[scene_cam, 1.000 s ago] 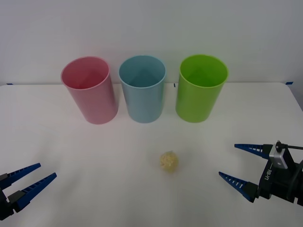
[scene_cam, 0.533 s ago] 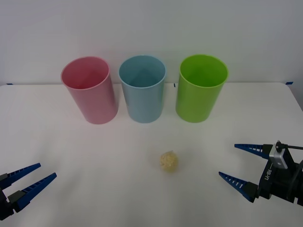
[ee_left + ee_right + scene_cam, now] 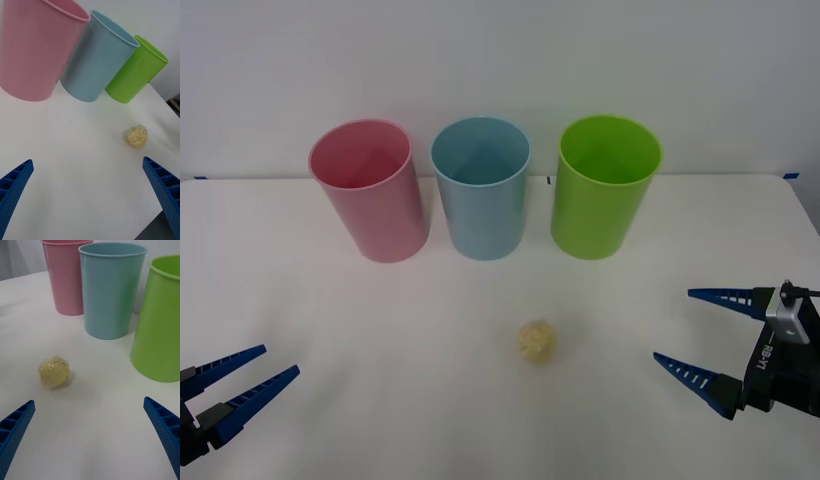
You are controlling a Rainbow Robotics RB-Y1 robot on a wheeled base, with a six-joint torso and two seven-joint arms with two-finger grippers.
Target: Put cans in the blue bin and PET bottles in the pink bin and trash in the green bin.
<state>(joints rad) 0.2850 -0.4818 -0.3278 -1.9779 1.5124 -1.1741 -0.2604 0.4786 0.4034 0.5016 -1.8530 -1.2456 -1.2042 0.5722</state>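
Observation:
The trash [image 3: 538,341] is a small pale yellow crumpled ball lying on the white table in front of the bins. Three tall bins stand in a row at the back: the pink bin [image 3: 368,200] on the left, the blue bin [image 3: 480,200] in the middle, the green bin [image 3: 605,200] on the right. My right gripper [image 3: 673,326] is open, well above the table to the right of the trash [image 3: 54,372] and apart from it. At the front left corner my left gripper [image 3: 281,360] is open and holds nothing; its wrist view has the trash [image 3: 137,136] farther off.
The white table [image 3: 330,320] runs back to a plain white wall behind the bins. Small blue tape marks [image 3: 791,175] sit at the table's back corners. The bins stand close together with narrow gaps between them.
My right gripper has shifted slightly to the right and away from the trash, still open. The left gripper and the trash have not moved.

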